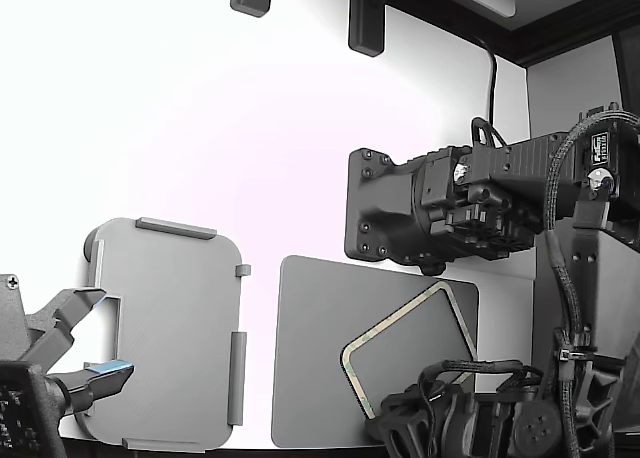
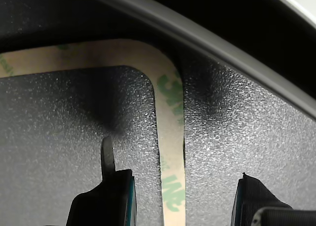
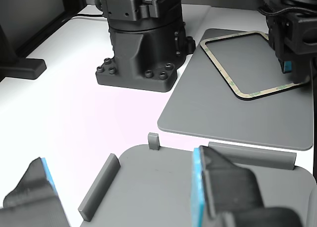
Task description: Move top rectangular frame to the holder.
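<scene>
The black claw (image 2: pixel 180 196) is spread, with one finger at each side of the thin pale beige rectangular frame (image 2: pixel 170 132), which lies flat on the dark grey mat (image 2: pixel 247 132). It should descend straight, then pinch only the rim.

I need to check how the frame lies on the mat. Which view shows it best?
The other view: the frame lies nearly whole on the dark mat. The exterior view shows part behind the arm; the wrist view shows one corner.

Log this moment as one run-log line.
gripper: open, astride frame rim | frame: flat on dark mat | holder: empty
</scene>
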You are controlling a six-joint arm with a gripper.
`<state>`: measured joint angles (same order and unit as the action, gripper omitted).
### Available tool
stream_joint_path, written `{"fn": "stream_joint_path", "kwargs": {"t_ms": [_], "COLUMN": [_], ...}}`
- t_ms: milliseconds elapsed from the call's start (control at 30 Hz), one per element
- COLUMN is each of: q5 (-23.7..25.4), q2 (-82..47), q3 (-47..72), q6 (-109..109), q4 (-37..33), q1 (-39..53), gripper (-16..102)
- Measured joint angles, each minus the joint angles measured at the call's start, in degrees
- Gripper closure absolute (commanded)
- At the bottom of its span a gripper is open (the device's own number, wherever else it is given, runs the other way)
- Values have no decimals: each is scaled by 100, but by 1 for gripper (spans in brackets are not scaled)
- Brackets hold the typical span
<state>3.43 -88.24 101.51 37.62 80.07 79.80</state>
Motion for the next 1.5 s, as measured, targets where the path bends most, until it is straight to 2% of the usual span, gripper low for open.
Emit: {"fn": "stream_joint_path", "kwargs": {"t_ms": [500,767,1167,1500], "q5": [105,185,35,26], "q2": [149,167,378,439], "q3": [79,35,-167,-167], "q6": [255,580,571,580], "q4": [-70,0,-44,-141], "q1": [0,0,0,26], "gripper": [25,24,24,28]}}
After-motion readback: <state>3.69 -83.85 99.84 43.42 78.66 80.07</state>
